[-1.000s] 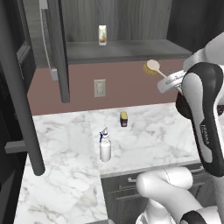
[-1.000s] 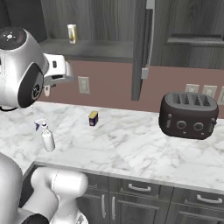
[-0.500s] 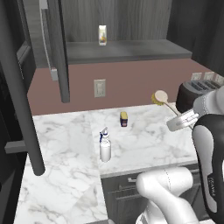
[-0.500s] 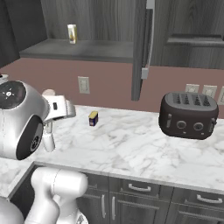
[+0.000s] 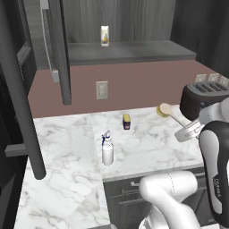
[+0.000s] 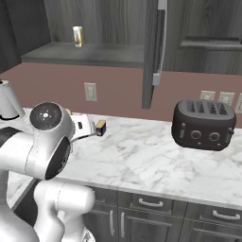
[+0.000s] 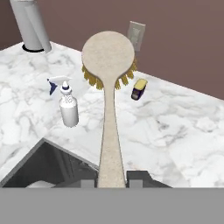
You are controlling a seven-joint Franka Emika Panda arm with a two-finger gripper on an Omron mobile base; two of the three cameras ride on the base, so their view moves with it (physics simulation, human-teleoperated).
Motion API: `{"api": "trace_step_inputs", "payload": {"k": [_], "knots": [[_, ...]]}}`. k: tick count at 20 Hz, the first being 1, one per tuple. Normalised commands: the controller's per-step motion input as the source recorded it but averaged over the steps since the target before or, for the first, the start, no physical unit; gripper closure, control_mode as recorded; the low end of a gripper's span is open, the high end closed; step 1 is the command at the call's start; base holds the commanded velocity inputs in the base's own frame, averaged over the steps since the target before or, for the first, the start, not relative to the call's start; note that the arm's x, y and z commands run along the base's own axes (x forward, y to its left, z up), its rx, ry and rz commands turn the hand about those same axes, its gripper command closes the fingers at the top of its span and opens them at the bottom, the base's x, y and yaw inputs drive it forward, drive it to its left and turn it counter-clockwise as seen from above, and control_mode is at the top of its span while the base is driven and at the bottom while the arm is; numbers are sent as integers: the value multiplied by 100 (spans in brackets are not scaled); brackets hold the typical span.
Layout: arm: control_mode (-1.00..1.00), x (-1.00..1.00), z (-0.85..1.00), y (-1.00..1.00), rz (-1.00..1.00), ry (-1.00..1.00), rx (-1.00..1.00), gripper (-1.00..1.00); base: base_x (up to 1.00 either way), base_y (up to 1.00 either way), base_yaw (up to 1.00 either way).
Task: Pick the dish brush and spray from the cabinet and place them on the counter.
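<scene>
Lowering the dish brush to the counter

Holding the dish brush point(image 7: 108, 109) by the tail of its long pale handle, the end effector point(image 7: 111, 177) is clenched on it, a dark finger tip on either side of the handle. In the left base view the brush point(image 5: 172, 115) hangs in the air above the right part of the counter point(image 5: 67, 156), its yellow bristle head pointing back toward the wall and close to the toaster point(image 5: 202, 96).

The spray point(image 5: 107, 149) already stands upright on the marble, near the front edge and well apart from the brush. A small yellow-and-dark block point(image 5: 127, 121) sits behind it, nearer the wall. A small carton point(image 5: 104, 36) is on the shelf of the open cabinet point(image 5: 125, 51).

The step in hand looks like the set-down of the brush, the last piece of the task. To do it well, the arm should come down over bare marble between the spray and the toaster, keeping the handle roughly level so the head and handle land together. The grip should open only once the brush touches the surface, since the round head may roll. The descent path should stay away from the spray, which could tip if nudged.
</scene>
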Motion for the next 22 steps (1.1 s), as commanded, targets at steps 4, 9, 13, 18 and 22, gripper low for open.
{"api": "trace_step_inputs", "payload": {"k": [4,9,13,18,22], "knots": [[-100,58,-71,-31,13,6,0,100,0,0,0],[-100,57,-84,-4,10,7,-10,100,0,0,0],[-100,61,-73,11,0,5,-17,100,0,0,0],[-100,63,-64,0,0,1,-11,100,0,0,0],[-100,56,-51,0,4,0,-6,100,0,0,0]]}}
